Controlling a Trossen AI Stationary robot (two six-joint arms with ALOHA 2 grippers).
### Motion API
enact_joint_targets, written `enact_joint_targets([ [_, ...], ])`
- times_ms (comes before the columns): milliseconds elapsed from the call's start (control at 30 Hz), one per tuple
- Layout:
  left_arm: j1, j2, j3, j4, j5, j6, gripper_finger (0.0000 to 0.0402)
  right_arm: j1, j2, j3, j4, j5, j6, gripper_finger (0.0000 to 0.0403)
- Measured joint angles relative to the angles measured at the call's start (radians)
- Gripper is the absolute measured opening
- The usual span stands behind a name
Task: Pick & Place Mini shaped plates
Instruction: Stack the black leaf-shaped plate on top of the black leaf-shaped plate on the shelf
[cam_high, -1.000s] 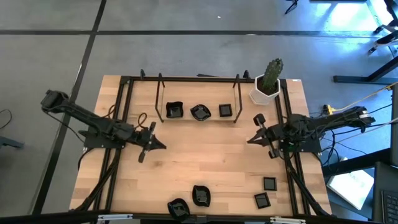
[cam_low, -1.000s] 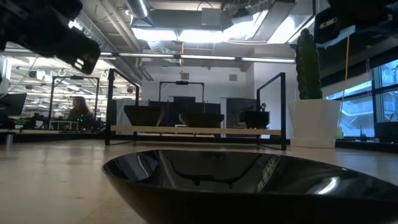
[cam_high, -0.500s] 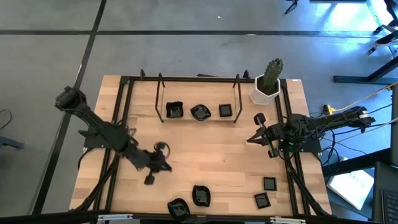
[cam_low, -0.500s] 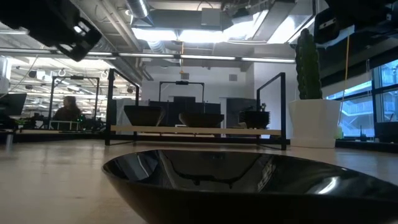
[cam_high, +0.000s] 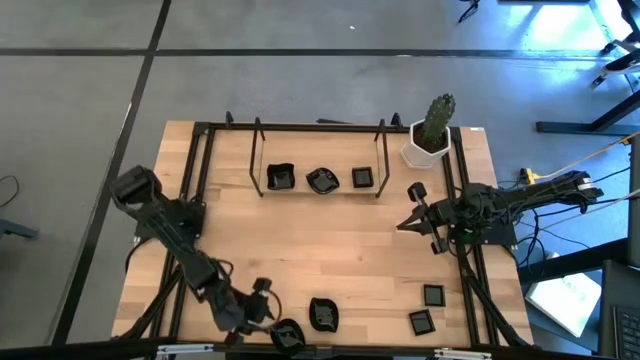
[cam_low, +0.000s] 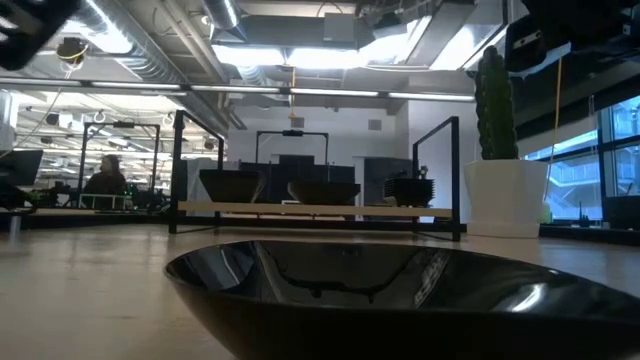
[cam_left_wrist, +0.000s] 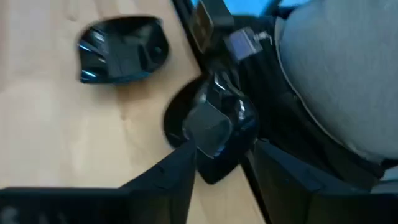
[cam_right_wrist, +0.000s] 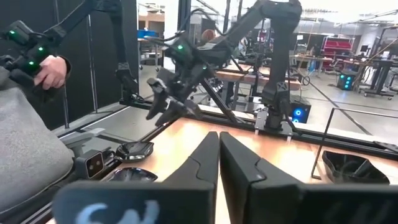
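Small glossy black plates lie on the wooden table. Two sit at the near edge, a wavy one (cam_high: 287, 333) (cam_left_wrist: 211, 134) and a rounded one (cam_high: 323, 313) (cam_left_wrist: 124, 50). Two flat squares (cam_high: 433, 295) (cam_high: 421, 322) lie near right. Three more (cam_high: 280, 178) (cam_high: 322, 181) (cam_high: 362, 178) rest on the rack's shelf at the back. My left gripper (cam_high: 258, 302) (cam_left_wrist: 217, 177) slants down, open, just short of the wavy plate and touching nothing. My right gripper (cam_high: 405, 224) (cam_right_wrist: 217, 158) waits shut and level at the right side.
A black-framed rack (cam_high: 320, 150) stands at the back. A white pot with a green cactus (cam_high: 430, 130) (cam_low: 497, 110) stands at the far right. Black rails (cam_high: 195, 200) run along both table sides. A person's grey-clothed leg (cam_left_wrist: 336, 74) shows beyond the near edge.
My left gripper has swung from the table's left middle toward the near edge, tipping downward, and now stands by the wavy plate there. The plates have stayed where they were.
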Motion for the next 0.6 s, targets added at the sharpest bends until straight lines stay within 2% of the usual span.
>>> enact_joint_targets([
  [200, -0.059, 0.102, 0.093, -0.078, -0.055, 0.085, 0.0197, 0.0, 0.0, 0.0, -0.001, 0.0, -0.002, 0.0018],
  [300, -0.057, 0.145, 0.141, -0.119, -0.054, 0.074, 0.021, 0.0, 0.0, 0.0, -0.002, 0.0, -0.001, 0.0019],
  [433, -0.056, 0.195, 0.199, -0.169, -0.068, 0.13, 0.0217, 0.0, 0.0, 0.0, -0.004, 0.001, -0.007, 0.0019],
  [600, -0.056, 0.236, 0.214, -0.242, -0.059, 0.173, 0.0217, 0.0, 0.0, 0.0, -0.009, 0.0, -0.006, 0.0019],
])
